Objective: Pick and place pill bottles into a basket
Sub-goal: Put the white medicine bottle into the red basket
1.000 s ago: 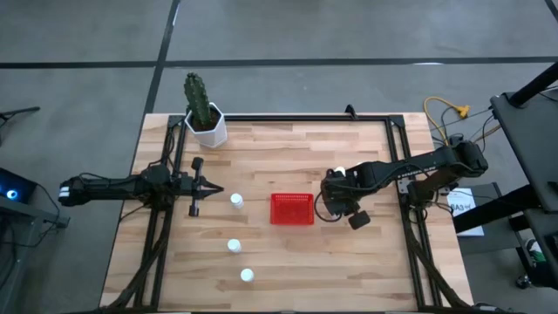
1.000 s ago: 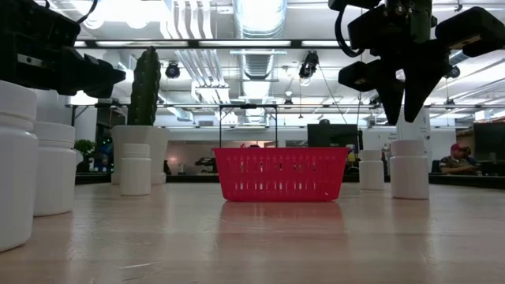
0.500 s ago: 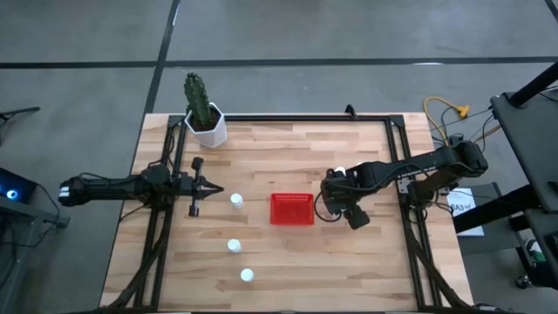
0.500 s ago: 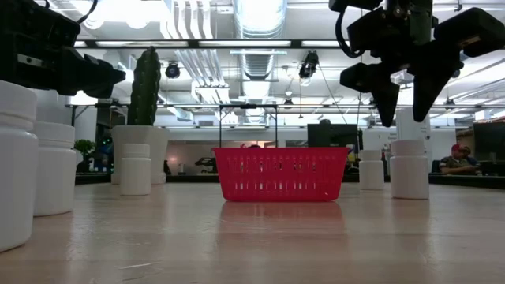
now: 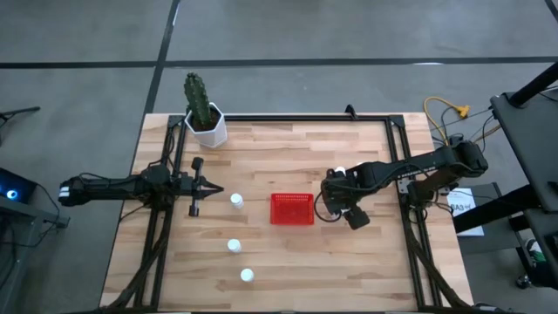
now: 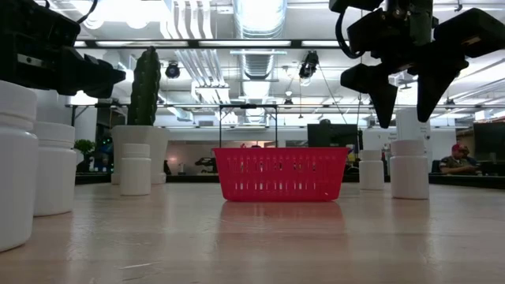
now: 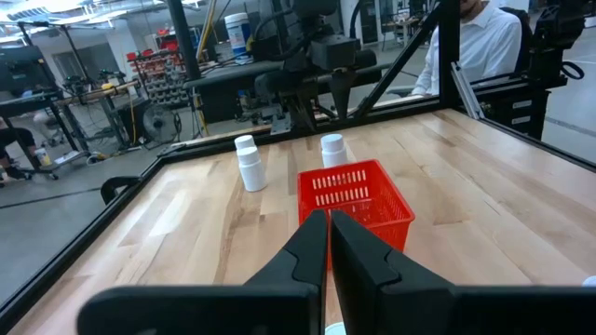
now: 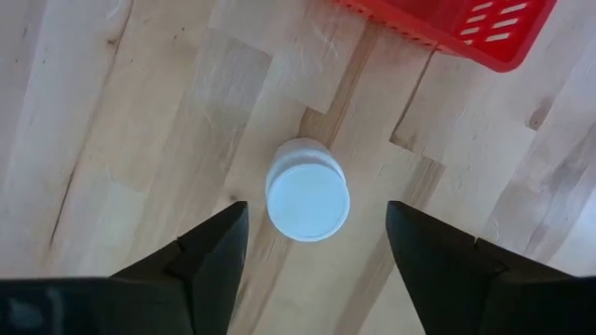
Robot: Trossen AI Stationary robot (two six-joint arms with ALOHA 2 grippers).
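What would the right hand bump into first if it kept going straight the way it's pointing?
Most likely a pill bottle. The right hand points down at the table, open, with the bottle's white cap centred between its fingers, just beside the red basket. How far above the bottle it hangs is hard to judge.

Right arm reaches in from the table's right edge toward the centre, its wrist bent so that the right gripper [image 6: 405, 99] points straight down above the tabletop, fingers [image 8: 209, 251] spread wide with nothing between them. Left arm lies stretched level along the table's left side; left gripper [image 5: 212, 189] points toward the centre, its fingers [image 7: 303, 251] pressed together, empty.
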